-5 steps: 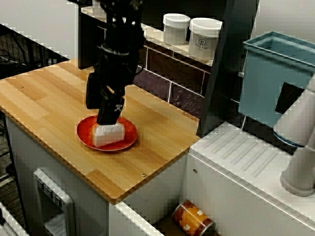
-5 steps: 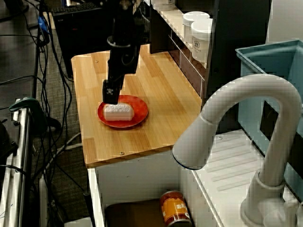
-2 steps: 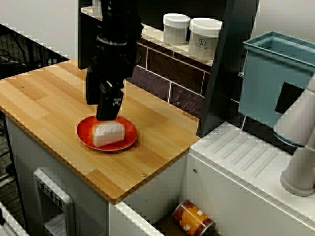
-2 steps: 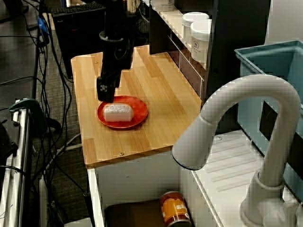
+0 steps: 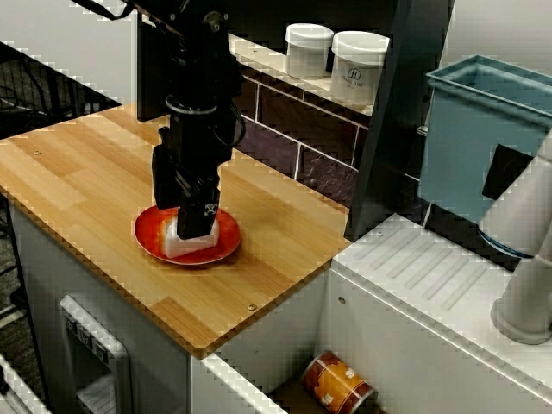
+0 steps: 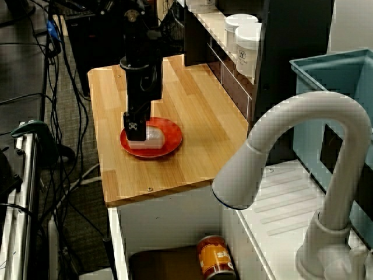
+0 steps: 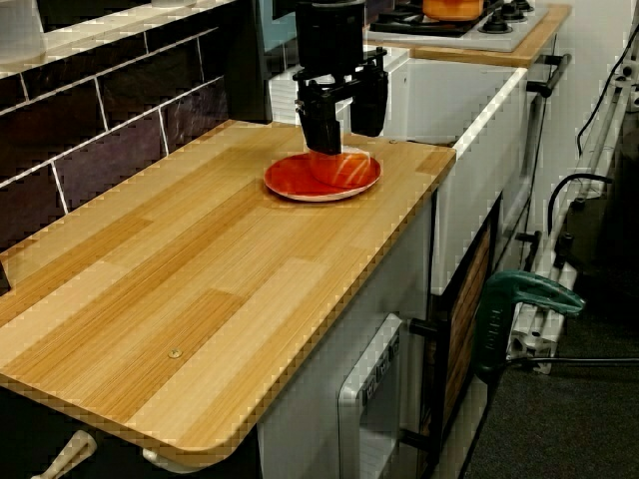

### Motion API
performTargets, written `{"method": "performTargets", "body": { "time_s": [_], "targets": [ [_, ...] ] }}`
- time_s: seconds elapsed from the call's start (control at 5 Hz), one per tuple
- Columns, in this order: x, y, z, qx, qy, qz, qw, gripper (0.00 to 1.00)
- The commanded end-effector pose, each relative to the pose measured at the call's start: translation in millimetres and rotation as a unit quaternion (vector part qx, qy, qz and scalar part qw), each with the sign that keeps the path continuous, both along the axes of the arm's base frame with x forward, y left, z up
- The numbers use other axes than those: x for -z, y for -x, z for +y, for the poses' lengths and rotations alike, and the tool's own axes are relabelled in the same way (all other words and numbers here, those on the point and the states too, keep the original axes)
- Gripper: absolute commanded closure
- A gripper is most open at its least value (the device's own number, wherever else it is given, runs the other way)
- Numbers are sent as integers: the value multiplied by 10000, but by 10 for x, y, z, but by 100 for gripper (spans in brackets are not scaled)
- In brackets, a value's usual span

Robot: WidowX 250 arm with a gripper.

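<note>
1. the counter [image 5: 78, 172] is pale wood. one black gripper [image 5: 183, 220] comes straight down over its middle. a white mark is printed on the nearer finger, too small to read.
2. the fingers stand parted, a gap showing between them in the view along the counter. they close on nothing that can be seen. their tips are down at the plate, and the nearer one covers part of the block.
3. one red plate [image 5: 226, 246] lies flat on the counter, near its front edge.
4. one small block [image 5: 188, 247] rests on the plate, right under the gripper. it looks white in the front view and orange with pale stripes in the view along the counter. it lies flat, its long axis running roughly across the picture in the front view. its ends cannot be told apart.
5. two white lidded jars [image 5: 308, 50] stand side by side on the ledge behind. the right jar [image 5: 359, 67] bears a round logo, unreadable.
6. one can [image 5: 338, 384] lies on its side below the counter. its orange label has print too blurred to read.
7. one teal bin [image 5: 470, 138] stands at the right.
8. one grey faucet [image 5: 526, 259] is at the far right.
</note>
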State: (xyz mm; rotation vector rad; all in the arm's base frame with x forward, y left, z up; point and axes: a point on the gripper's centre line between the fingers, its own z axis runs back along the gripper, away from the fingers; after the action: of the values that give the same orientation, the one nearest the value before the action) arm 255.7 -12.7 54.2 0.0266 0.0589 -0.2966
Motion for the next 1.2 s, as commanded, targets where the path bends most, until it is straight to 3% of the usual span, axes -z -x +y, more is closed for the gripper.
{"method": "performTargets", "body": {
  "time_s": [0.0, 0.2, 0.4, 0.6, 1.0],
  "targets": [
    [112, 24, 42, -88, -137, -74, 9998, 0],
    [202, 9, 52, -88, -212, -1, 9997, 0],
    [205, 8, 85, -50, -154, 72, 9998, 100],
    [175, 0, 97, -75, -152, 141, 9998, 100],
    [-195, -81, 240, -238, 77, 35, 9997, 100]
  ]
}}
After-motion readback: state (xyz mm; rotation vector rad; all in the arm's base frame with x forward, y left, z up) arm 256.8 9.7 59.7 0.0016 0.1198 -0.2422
